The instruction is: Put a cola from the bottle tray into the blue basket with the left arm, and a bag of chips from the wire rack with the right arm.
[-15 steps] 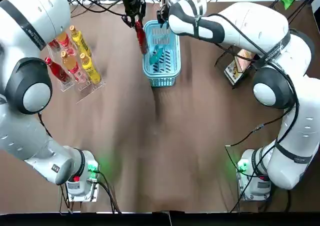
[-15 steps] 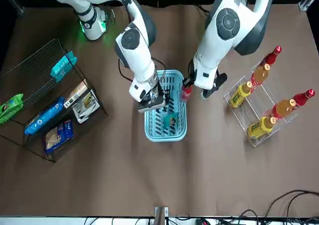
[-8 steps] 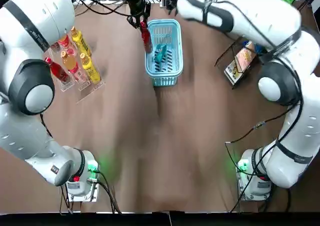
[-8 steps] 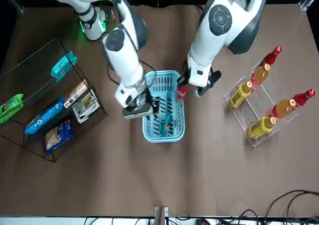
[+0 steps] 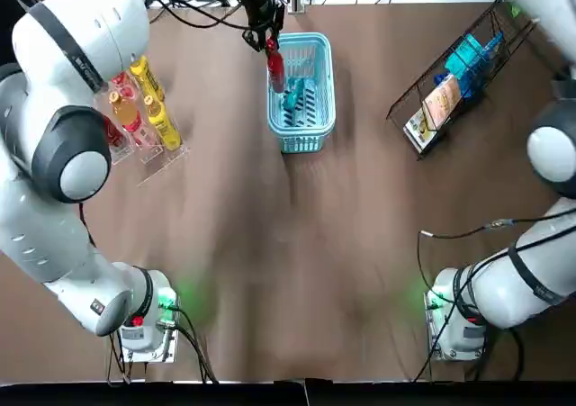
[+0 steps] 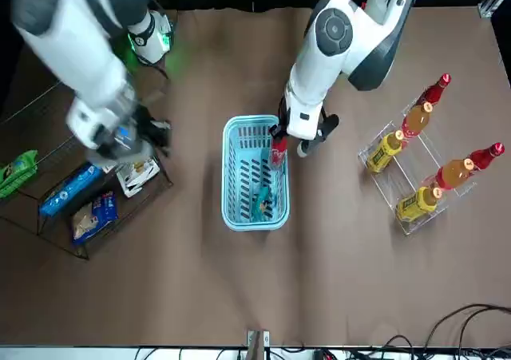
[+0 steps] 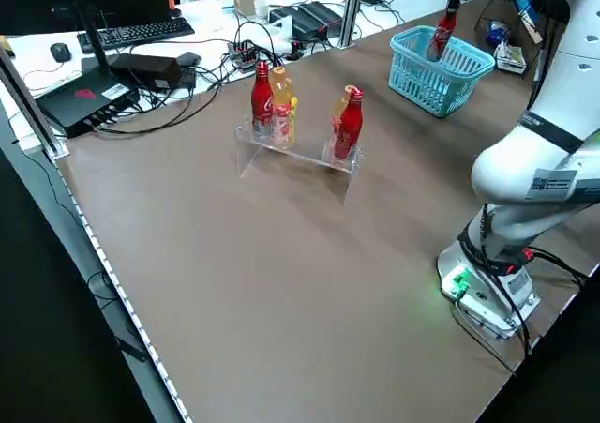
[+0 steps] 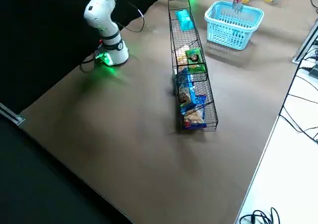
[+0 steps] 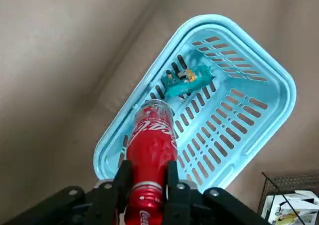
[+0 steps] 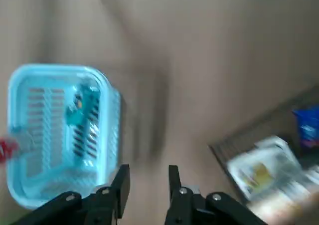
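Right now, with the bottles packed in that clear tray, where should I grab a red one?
Take the red bottle by its neck, just below the cap, coming straight down from above. It stands upright in the clear tray with an orange bottle close beside it, so its body looks hard to reach from the side.

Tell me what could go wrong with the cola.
Held by its neck in the left gripper, the cola hangs close to a side wall of the blue basket; released here, it might clip the rim and topple out, or land on the chip bag inside. The right gripper is near the wire rack.
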